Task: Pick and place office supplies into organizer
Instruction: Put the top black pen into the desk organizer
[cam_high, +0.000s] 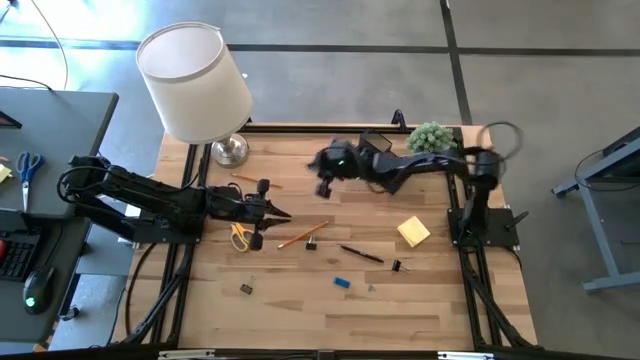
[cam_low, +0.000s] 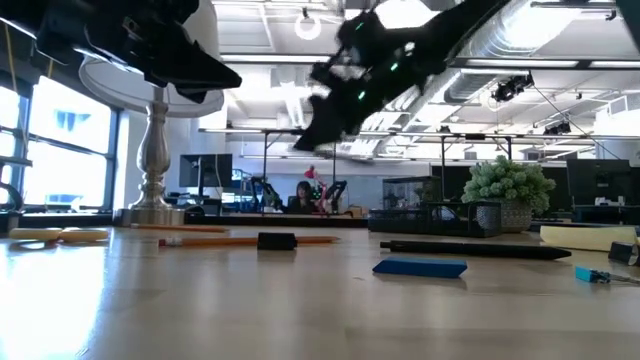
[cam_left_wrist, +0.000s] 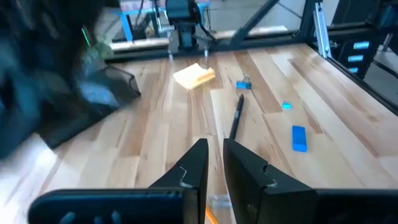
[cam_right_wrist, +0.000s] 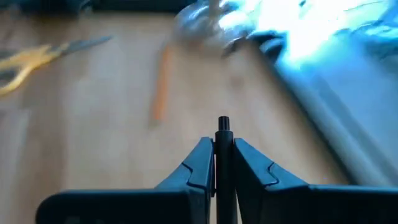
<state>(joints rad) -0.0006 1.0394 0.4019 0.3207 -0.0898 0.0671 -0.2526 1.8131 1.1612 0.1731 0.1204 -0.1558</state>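
My right gripper (cam_high: 323, 186) hangs above the table's far middle, shut on a dark pen (cam_right_wrist: 224, 124). Behind it, partly under the arm, stands the black organizer (cam_high: 378, 142), next to a green plant. My left gripper (cam_high: 287, 213) waits shut and empty at the left, above the yellow-handled scissors (cam_high: 240, 237). Flat on the wood lie an orange pencil (cam_high: 303, 235), a second pencil (cam_high: 246, 178), another dark pen (cam_high: 362, 254), the yellow sticky pad (cam_high: 413, 231), a blue eraser (cam_high: 342, 283) and small black clips (cam_high: 398, 266). My right gripper pinches the dark pen between its two fingers (cam_right_wrist: 202, 163). The pen runs along the fingers, and its end (cam_right_wrist: 224, 122) sticks out just past the fingertips. The pen is lifted clear of the table; the fingers slant down toward the table's left.
A white-shaded lamp (cam_high: 195, 80) on a metal base (cam_high: 229, 150) stands at the far left corner. The plant (cam_high: 431, 137) sits at the far right. Bare wood shows along the near edge.
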